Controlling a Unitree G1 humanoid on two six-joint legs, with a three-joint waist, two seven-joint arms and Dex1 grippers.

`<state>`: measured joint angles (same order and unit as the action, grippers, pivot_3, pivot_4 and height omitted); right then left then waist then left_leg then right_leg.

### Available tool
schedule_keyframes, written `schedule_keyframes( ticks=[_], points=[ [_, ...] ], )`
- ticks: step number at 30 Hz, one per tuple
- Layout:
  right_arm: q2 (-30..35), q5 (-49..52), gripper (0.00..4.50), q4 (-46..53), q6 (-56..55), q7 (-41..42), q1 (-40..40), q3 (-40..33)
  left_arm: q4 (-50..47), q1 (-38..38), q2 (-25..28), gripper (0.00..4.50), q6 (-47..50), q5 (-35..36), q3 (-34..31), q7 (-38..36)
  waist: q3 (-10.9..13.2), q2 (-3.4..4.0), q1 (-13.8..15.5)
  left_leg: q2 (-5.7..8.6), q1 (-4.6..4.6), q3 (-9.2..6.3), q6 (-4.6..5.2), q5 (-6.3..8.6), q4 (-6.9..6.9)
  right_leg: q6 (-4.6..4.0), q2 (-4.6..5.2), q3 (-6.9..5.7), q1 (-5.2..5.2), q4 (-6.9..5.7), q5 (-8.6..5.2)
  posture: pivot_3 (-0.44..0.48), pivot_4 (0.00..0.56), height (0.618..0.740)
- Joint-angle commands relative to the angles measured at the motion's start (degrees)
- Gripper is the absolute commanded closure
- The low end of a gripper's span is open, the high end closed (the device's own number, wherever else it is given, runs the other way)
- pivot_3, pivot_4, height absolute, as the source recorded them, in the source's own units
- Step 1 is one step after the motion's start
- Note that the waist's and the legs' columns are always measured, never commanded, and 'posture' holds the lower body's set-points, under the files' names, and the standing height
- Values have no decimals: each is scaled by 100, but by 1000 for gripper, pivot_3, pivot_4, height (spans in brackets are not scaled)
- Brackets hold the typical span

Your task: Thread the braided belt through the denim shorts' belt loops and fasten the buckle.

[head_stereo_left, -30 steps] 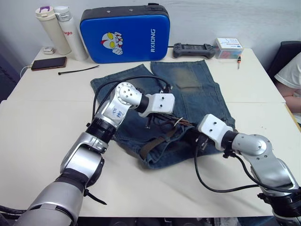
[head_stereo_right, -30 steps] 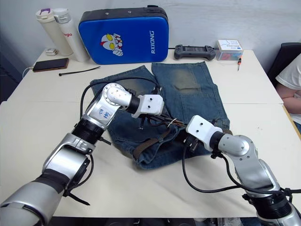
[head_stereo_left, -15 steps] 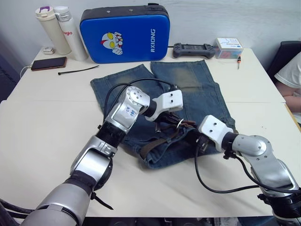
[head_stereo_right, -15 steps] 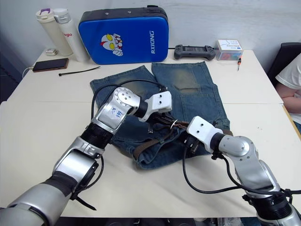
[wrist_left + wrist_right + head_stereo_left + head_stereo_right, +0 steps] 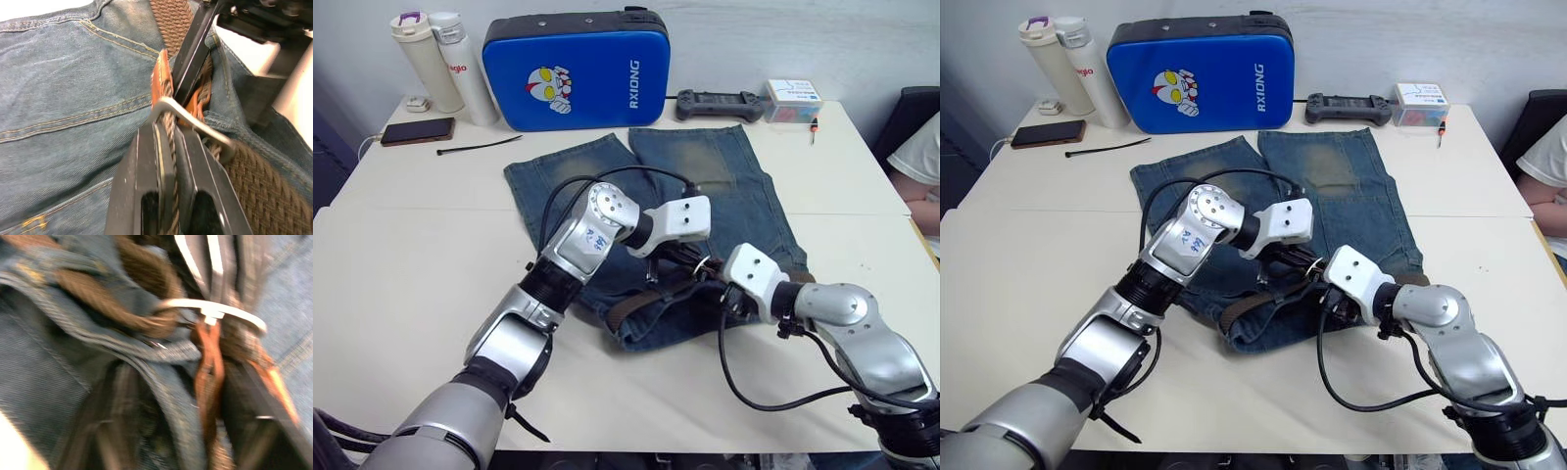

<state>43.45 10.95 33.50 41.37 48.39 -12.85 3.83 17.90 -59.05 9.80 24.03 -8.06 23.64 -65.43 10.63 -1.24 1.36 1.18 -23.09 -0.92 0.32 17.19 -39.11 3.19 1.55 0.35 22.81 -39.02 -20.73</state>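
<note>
The denim shorts (image 5: 705, 166) lie flat mid-table, legs pointing away, the waistband bunched near me. The braided belt (image 5: 631, 305) runs along that waistband, passing under a fold of denim (image 5: 161, 352). I cannot pick out single belt loops. My left gripper (image 5: 166, 132) is shut on the belt just behind the silver buckle (image 5: 190, 120), by the tan leather end. My right gripper (image 5: 715, 287) sits close against the buckle from the other side. Its fingers (image 5: 264, 431) stand apart with tan leather (image 5: 208, 362) between them; one finger (image 5: 193, 49) lies beside the belt.
A blue case (image 5: 576, 69) stands at the back with two bottles (image 5: 421, 59), a phone (image 5: 416, 130) and a black cable tie (image 5: 478, 147) to its left. A controller (image 5: 720, 103) and a box (image 5: 793, 100) lie back right. A person (image 5: 920, 157) sits at the right edge.
My left arm has swung right, carrying the belt end and buckle up to the right gripper. The right gripper's fingers have spread apart.
</note>
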Motion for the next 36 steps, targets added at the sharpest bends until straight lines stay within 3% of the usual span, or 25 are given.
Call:
schedule_keyframes(
  ticks=[1,11,16,20,36],
  points=[
    [214,611,69,359,393,185,-12,-862,-235,-62,-109,4500,-119,197,145,-145,0,0,2,0,0,0,1,0,0,0,0,0,0,0,0,0,150,740],
    [1106,1577,69,-150,731,678,-1,-2232,-205,-13,-57,4500,-174,183,174,-84,0,1,15,1,-2,1,6,3,0,2,1,1,-1,2,1,0,150,740],
    [1255,817,69,-727,-406,477,-191,-1637,-252,3,-66,4500,-122,204,173,-46,0,1,-2,0,1,4,7,4,0,2,-1,3,-1,3,1,0,150,740],
    [1270,678,1779,-788,-668,524,-171,-1273,-266,-11,-64,4500,-89,222,166,-19,0,1,2,0,-1,4,7,4,0,2,-1,3,-1,1,1,0,150,740],
    [1047,624,1779,-768,-759,320,-219,-753,-377,24,-6,4500,-18,294,172,-12,0,1,6,0,-1,3,6,3,0,2,0,2,-1,1,1,0,150,740]
  ],
)
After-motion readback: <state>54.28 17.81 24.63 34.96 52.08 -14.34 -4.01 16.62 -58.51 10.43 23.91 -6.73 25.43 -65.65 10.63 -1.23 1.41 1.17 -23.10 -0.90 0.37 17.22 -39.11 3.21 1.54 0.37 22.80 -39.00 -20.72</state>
